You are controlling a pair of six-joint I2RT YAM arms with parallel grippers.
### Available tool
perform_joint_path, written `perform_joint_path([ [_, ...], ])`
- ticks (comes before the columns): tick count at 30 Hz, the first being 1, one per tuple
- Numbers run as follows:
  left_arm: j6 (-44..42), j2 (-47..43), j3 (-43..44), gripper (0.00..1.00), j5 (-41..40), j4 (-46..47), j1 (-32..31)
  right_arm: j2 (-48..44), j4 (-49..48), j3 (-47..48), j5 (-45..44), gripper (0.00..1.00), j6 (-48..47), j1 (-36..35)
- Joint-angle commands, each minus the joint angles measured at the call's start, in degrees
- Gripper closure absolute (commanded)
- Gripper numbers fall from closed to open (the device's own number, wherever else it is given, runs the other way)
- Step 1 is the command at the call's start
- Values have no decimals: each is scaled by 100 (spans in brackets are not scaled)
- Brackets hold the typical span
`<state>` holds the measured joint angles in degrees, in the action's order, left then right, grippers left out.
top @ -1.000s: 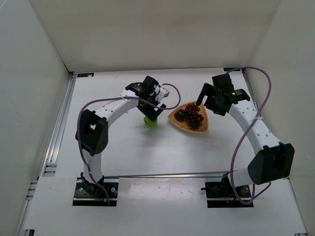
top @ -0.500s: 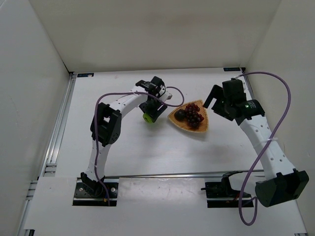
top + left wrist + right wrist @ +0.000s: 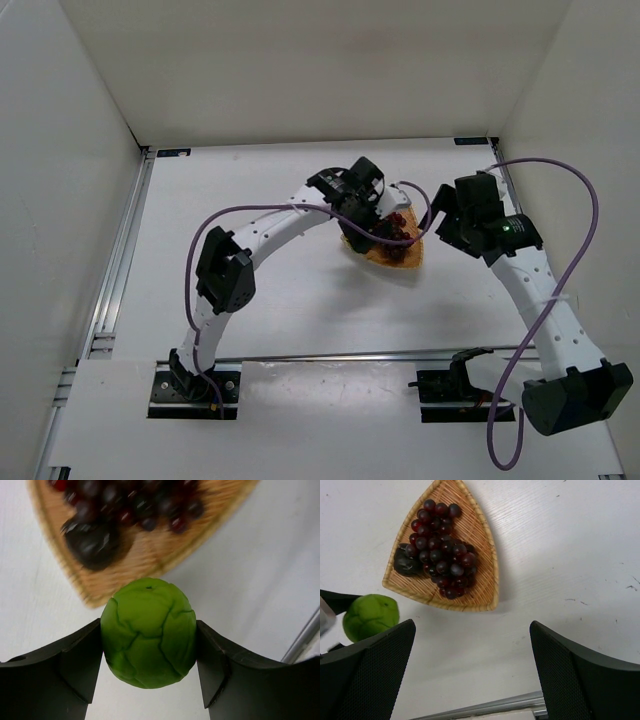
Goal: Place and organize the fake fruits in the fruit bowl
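A bright green round fruit (image 3: 148,632) is held between my left gripper's (image 3: 148,636) two fingers, which are shut on it. In the right wrist view the green fruit (image 3: 371,616) hangs just outside one corner of the woven tan fruit bowl (image 3: 489,555). In the bowl lie a bunch of dark red grapes (image 3: 440,550) and a small dark purple fruit (image 3: 406,562). From above, my left gripper (image 3: 358,213) covers the bowl's (image 3: 398,260) left side and hides the green fruit. My right gripper (image 3: 472,630) stands open and empty to the bowl's right, also seen from above (image 3: 447,215).
White walls enclose the table on three sides. A metal rail (image 3: 120,260) runs along the left edge and another (image 3: 485,707) along the near edge. Purple cables (image 3: 560,170) loop over both arms.
My left gripper closed on the green fruit, lifted it from the table and carried it right to the bowl's edge. The right arm drew back a little to the right.
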<state>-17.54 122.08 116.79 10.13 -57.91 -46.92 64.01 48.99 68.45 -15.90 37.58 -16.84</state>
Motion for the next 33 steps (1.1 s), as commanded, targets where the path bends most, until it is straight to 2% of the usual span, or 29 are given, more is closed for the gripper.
perform_joint_path([
  [1,-188,253,396,71,393,113,-151,-240,84,-42,-185,1,74,41],
  [5,-136,553,695,69,393,184,-265,-424,198,-95,-238,1,74,93],
  [8,-136,667,757,65,393,315,-265,-538,251,-147,-343,1,74,146],
  [9,-188,668,757,59,393,368,-265,-538,251,-147,-343,1,74,198],
  [12,-188,773,809,50,280,499,-265,-591,251,-209,-344,1,22,251],
  [13,-188,773,810,41,279,500,-265,-652,251,-209,-344,1,21,251],
  [16,-188,835,880,30,217,552,-265,-653,304,-209,-344,1,21,251],
  [17,-188,835,880,20,156,553,-265,-653,304,-209,-396,1,21,251],
  [21,-188,686,811,1,-63,676,-265,-705,304,-209,-396,1,21,304],
  [28,-188,449,634,0,-238,728,-265,-872,409,-147,-615,1,21,304],
  [33,-136,9,1134,0,-310,728,-265,-1100,462,-95,-677,1,74,304],
])
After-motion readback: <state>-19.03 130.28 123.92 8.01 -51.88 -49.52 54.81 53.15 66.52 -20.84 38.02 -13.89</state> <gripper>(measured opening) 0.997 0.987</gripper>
